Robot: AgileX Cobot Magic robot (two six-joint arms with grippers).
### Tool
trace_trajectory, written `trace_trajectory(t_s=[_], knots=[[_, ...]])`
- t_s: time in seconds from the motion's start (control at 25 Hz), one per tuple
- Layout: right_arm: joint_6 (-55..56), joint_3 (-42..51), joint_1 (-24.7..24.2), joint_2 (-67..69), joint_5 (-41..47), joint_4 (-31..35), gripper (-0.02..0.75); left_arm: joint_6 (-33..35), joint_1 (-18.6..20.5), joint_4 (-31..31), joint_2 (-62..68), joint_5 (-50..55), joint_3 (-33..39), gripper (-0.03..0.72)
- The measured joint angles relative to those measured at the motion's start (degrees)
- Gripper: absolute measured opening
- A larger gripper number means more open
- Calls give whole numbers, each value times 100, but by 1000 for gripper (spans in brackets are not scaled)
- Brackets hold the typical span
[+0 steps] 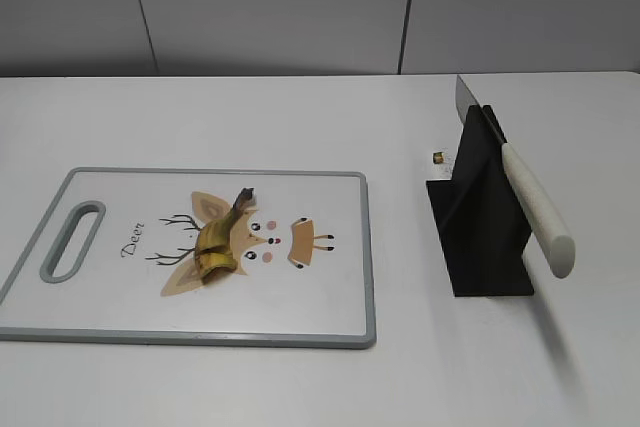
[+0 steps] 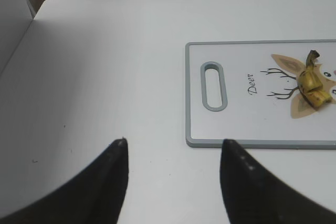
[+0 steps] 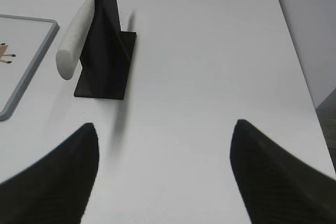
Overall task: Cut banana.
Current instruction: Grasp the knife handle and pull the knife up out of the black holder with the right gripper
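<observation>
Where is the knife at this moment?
In the exterior view the knife is on the right, resting in the black stand beside the board, handle sloping toward the camera. No tool touches it.

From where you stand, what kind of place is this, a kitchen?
Probably a lab bench dressed up as a kitchen. A bare white table against plain grey panels holds only a cutting board with a banana on it and a knife in a black stand.
</observation>
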Motion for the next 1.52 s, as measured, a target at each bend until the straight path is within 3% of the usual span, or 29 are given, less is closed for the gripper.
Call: trace_trajectory(t_s=[0.44, 0.72, 1.12, 1.52], knots=[[0, -126, 0, 163, 124, 39, 589, 0, 0, 6, 0, -5, 0, 541], [86, -833, 0, 1507, 919, 67, 589, 0, 0, 6, 0, -5, 0, 541], [725, -1730, 15, 3280, 962, 510, 589, 0, 0, 6, 0, -5, 0, 541], [880, -2213, 1102, 5001, 970, 676, 589, 0, 0, 10, 0, -5, 0, 541]])
